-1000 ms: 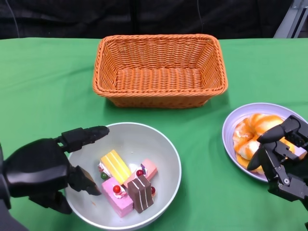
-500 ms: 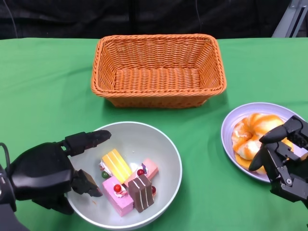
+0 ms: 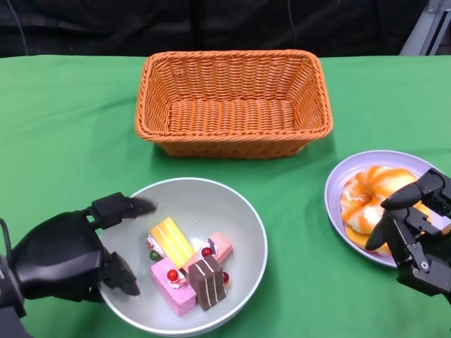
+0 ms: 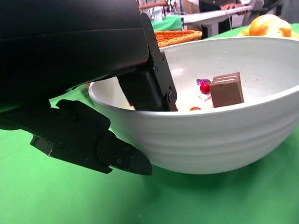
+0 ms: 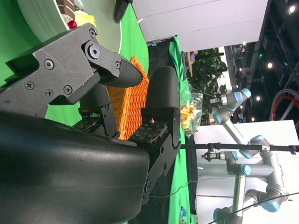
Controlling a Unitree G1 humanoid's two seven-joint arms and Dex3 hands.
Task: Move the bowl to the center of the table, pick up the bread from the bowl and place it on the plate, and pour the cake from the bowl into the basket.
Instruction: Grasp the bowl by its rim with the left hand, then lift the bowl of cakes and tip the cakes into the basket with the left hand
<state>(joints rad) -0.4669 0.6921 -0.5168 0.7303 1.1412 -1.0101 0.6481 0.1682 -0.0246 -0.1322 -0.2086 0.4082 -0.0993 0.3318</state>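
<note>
Grey-white bowl (image 3: 211, 211) of cake pieces (image 3: 184, 271) sits at lower centre of the head view, its left rim between the left hand's still-open fingers. At lower right, the right hand (image 3: 416, 236) hovers unclenched, holding nothing, over the plate (image 3: 338, 179) with the bread (image 3: 363, 193).

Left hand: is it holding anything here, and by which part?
The left hand holds nothing yet; it straddles the bowl's near-left rim, with fingers inside the wall and others under its outside. The right hand holds nothing.
</note>
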